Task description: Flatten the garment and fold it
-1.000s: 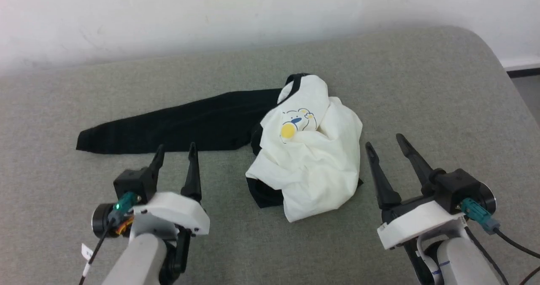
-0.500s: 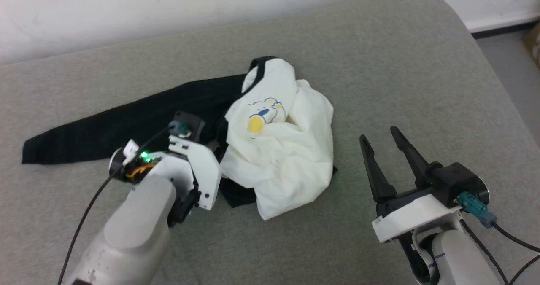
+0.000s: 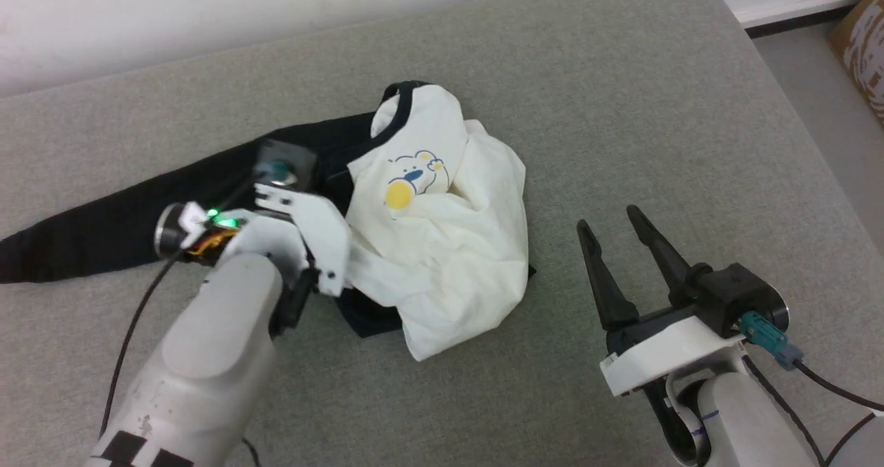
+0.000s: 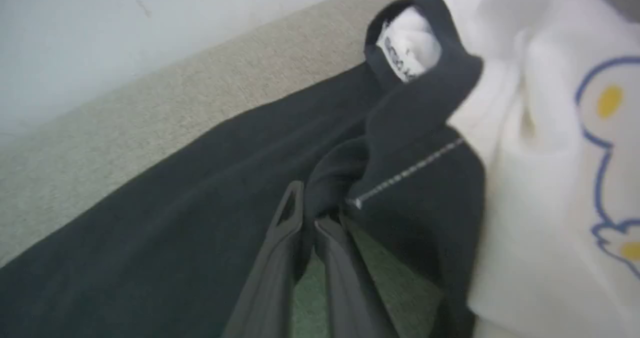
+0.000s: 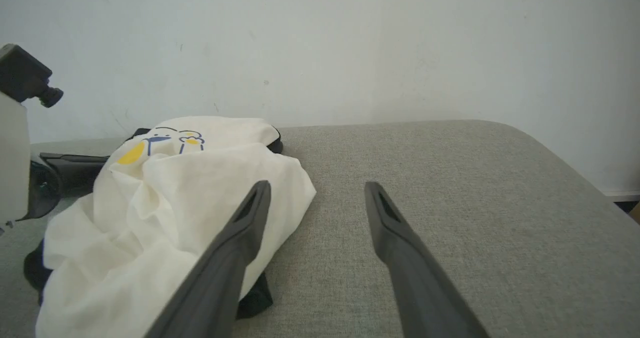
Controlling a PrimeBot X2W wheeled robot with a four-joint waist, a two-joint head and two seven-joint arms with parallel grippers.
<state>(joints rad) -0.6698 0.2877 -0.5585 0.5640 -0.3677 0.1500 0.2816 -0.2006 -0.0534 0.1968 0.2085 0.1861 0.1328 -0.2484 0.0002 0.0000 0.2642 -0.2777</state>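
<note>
Though crumpled, garment on table.

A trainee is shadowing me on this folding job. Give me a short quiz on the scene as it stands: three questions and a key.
1. True or false: the right end effector is clamped on the garment.
2. Which part of the garment does the left end effector pinch?
A) the white hem
B) black fabric beside the neck trim
C) the printed chest
3. What colour is the large dot in the chest print?
Key: 1 false, it stands open, apart from the cloth. 2 B. 3 yellow.
</note>
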